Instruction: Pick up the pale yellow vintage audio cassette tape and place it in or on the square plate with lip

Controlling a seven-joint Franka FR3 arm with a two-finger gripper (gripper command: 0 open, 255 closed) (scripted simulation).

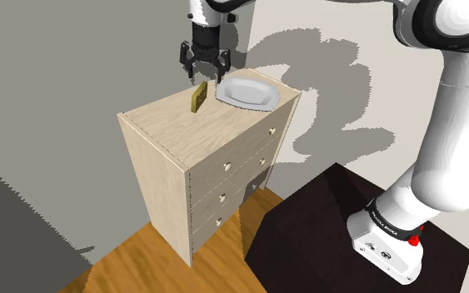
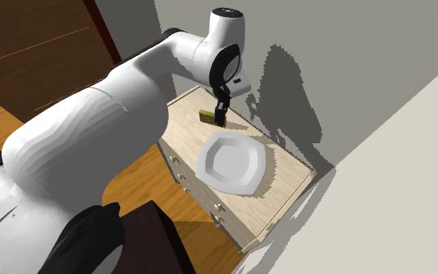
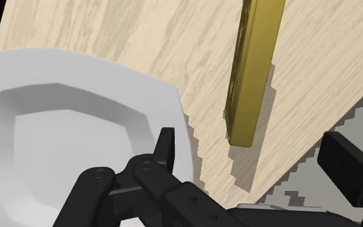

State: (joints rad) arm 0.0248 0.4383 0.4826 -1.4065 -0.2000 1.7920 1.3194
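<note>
A dull yellow cassette tape (image 1: 197, 99) (image 2: 207, 117) (image 3: 253, 71) stands on its edge on the top of a light wooden dresser (image 1: 182, 133) (image 2: 279, 171) (image 3: 109, 32). Beside it lies a white plate with a raised lip (image 1: 246, 90) (image 2: 231, 162) (image 3: 64, 129). My black gripper (image 1: 205, 71) (image 2: 221, 115) (image 3: 247, 161) hangs just above the cassette, open, with the cassette's near end between the spread fingers (image 3: 165, 148) but untouched. The plate holds nothing.
The dresser has three drawers with small knobs (image 1: 227, 166) and stands against a pale wall (image 1: 74, 58). Wooden floor (image 1: 141, 258) lies around it. My dark stand (image 1: 332, 225) is close to the dresser's front.
</note>
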